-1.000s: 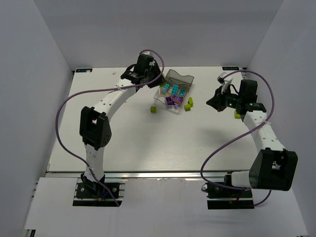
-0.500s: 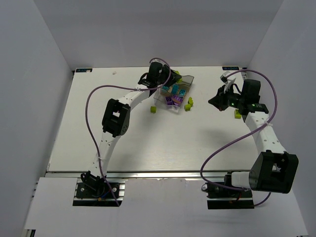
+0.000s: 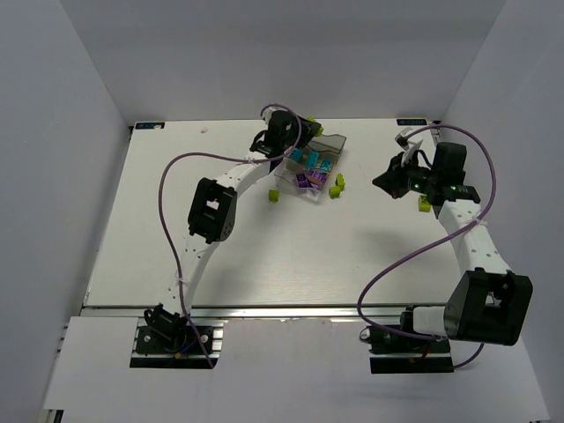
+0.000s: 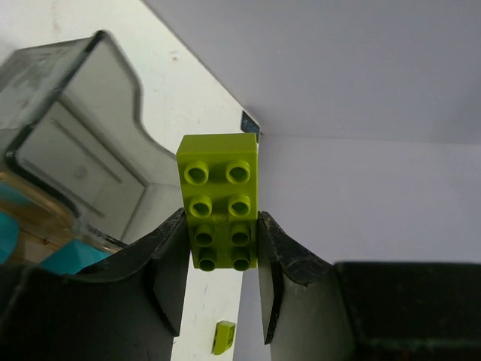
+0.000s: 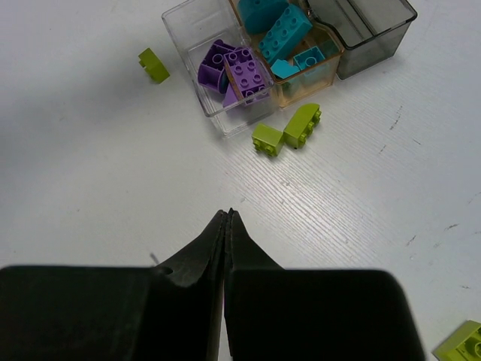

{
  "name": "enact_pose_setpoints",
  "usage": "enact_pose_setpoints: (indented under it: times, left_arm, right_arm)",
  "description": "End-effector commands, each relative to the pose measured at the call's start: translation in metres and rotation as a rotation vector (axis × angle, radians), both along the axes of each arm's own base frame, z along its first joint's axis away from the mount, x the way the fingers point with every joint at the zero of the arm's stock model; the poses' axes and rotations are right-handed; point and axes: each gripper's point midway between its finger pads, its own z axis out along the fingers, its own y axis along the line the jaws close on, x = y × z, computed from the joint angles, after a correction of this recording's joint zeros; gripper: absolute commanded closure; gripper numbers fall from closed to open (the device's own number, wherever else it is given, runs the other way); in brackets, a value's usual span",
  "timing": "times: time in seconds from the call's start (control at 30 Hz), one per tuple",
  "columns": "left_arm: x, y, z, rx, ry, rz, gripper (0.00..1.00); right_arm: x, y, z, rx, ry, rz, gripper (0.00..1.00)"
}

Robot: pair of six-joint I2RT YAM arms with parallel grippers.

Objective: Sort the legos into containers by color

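The table (image 3: 264, 256) carries all the work near its far edge, a little right of the middle.

Your left claw (image 4: 222, 219) is over that spot, clamped on a lime green brick (image 4: 219, 177) by its long sides, studs facing the wrist camera. Your right claw (image 5: 228, 218) hangs above the table towards the right edge, its fingers pressed together with nothing between them.

The tray (image 5: 376, 30) sits at the far edge below the left claw. Its clear end compartment holds purple bricks (image 5: 240, 68) and its middle one holds cyan bricks (image 5: 282, 30). No brick shows in the smoky end compartment.

Four green bricks lie loose on the table:
- a pair (image 5: 285, 131) just beside the tray's right side
- one (image 5: 154, 65) to the tray's left
- one (image 5: 458, 350) close to the right claw

Judgement: the step in hand is delivery of the held green brick, and purple and cyan appear sorted. For the next move, centre the brick over the smoky compartment, lower it inside the wavy wall, then release. Going by the left wrist view, the brick is offset from the opening, so correct that first.
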Motion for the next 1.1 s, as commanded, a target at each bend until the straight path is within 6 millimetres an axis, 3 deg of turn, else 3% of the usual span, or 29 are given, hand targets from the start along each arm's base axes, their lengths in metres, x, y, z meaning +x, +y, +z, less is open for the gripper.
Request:
enact_pose_setpoints:
  times: [0.0, 0.2, 0.3, 0.43, 0.6, 0.87, 0.97, 1.0, 1.03, 1.07]
  left_arm:
    - [0.003, -0.005, 0.007, -0.048, 0.021, 0.040, 0.90]
    - [0.004, -0.007, -0.002, -0.069, 0.048, 0.045, 0.84]
    - [0.005, -0.008, -0.007, -0.078, 0.062, 0.043, 0.74]
    - [0.002, -0.008, -0.014, -0.067, 0.089, 0.036, 0.47]
    - [0.000, -0.009, -0.007, -0.072, 0.082, 0.028, 0.35]
    - [-0.004, -0.011, 0.014, -0.087, 0.051, 0.000, 0.37]
    - [-0.012, -0.011, 0.042, -0.079, 0.002, -0.036, 0.42]
    - [-0.017, -0.009, 0.065, -0.082, -0.030, -0.046, 0.44]
    - [-0.022, -0.008, 0.069, -0.074, -0.041, -0.061, 0.48]
    - [-0.027, -0.007, 0.078, -0.058, -0.078, -0.076, 0.52]
  right_arm:
    - [0.000, 0.000, 0.007, 0.015, -0.030, 0.002, 1.00]
    - [0.000, -0.001, 0.005, 0.015, -0.029, -0.001, 1.00]
    - [0.000, -0.002, 0.004, 0.014, -0.027, -0.003, 1.00]
    - [-0.003, -0.001, 0.001, 0.013, -0.020, 0.002, 1.00]
    - [-0.004, -0.002, 0.002, 0.011, -0.020, 0.001, 1.00]
    - [-0.005, -0.004, 0.007, -0.008, -0.030, -0.002, 1.00]
    - [-0.005, -0.006, 0.008, -0.017, -0.026, -0.013, 1.00]
    - [-0.004, -0.007, 0.011, -0.019, -0.030, -0.017, 1.00]
    - [-0.003, -0.008, 0.010, -0.027, -0.021, -0.028, 0.93]
    - [-0.002, -0.010, 0.011, -0.034, -0.021, -0.037, 0.81]
